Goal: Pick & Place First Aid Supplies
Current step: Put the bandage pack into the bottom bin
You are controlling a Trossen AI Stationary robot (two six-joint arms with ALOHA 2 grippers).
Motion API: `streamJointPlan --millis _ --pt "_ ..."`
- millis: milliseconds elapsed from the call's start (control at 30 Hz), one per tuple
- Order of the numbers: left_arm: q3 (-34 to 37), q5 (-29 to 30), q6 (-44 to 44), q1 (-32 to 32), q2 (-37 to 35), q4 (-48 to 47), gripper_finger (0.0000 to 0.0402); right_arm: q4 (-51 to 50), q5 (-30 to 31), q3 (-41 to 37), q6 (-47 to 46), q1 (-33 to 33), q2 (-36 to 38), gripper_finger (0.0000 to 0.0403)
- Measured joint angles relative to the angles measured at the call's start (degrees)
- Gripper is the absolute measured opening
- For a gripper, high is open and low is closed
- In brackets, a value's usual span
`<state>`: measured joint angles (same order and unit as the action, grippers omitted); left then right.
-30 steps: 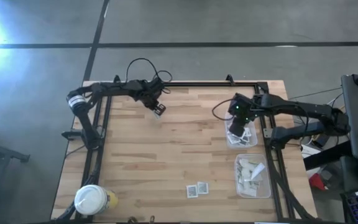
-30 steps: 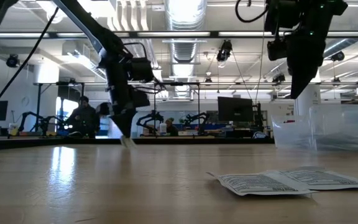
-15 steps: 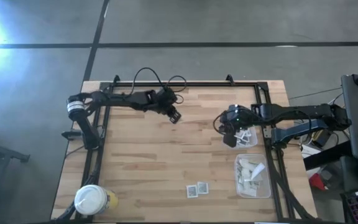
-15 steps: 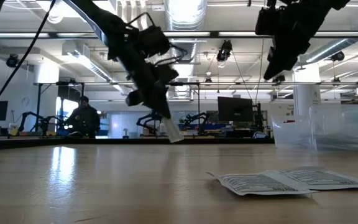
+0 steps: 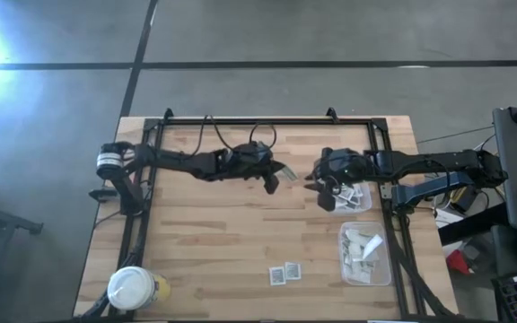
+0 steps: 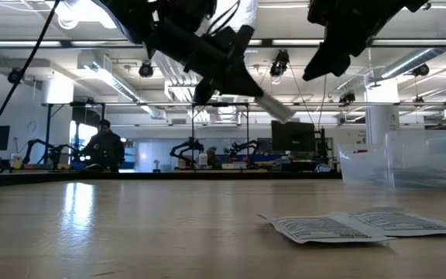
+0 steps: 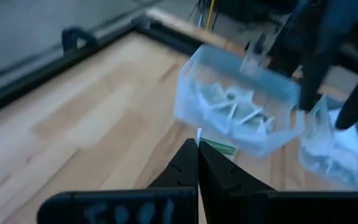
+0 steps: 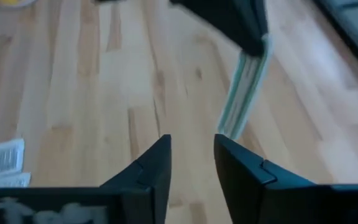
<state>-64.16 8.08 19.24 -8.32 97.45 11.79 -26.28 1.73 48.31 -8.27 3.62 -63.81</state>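
My left gripper (image 5: 275, 173) reaches over the table's middle, shut on a narrow pale green-and-white strip (image 8: 244, 93). In the low view the strip (image 6: 273, 108) is well above the wood. My right gripper (image 5: 314, 184) is open just to the strip's right; its fingers (image 8: 238, 165) stand close to the strip's free end without touching it. Two square white packets (image 5: 285, 272) lie flat on the table near its front edge. More supplies fill the two clear tubs. My left gripper pinches one end of the strip (image 7: 211, 145) between its two fingers. The fingers come from the table's left, nearly level and slanting a little down. The rest of the strip sticks out past the fingertips toward the right gripper, clear of the table.
Two clear tubs stand along the right side, a far one (image 5: 353, 196) and a near one (image 5: 364, 253). A white-lidded round jar (image 5: 133, 289) sits at the near left corner. Bare wood (image 5: 214, 233) lies between the arms and the near edge.
My left gripper has swung from the far left toward the table's right and up, tipping from pointing down to nearly level, carrying the strip clear of the wood. My right gripper has moved from above the far tub toward the table's middle and tipped upward.
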Motion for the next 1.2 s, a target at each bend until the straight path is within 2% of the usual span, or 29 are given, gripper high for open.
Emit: streamJointPlan --millis 300,567,733,967,1200 --pt "0.9 2.4 -2.8 2.6 0.0 9.2 0.0 3.5 8.6 0.0 1.4 0.0 0.0 0.0155" --pt "1.7 2.4 -5.0 3.2 0.0 15.8 0.0 4.3 8.9 0.0 1.4 0.0 0.0 0.0155" --pt "1.7 2.4 -7.1 3.4 0.0 17.6 0.0 4.3 8.8 0.0 1.0 0.0 0.0 0.0121" --pt "1.7 2.3 -8.6 3.4 0.0 17.8 0.0 3.9 8.7 0.0 0.8 0.0 0.0 0.0018" --pt "1.7 2.3 -8.6 3.4 0.0 17.7 0.0 1.1 8.5 0.0 -2.0 0.0 0.0 0.0008"
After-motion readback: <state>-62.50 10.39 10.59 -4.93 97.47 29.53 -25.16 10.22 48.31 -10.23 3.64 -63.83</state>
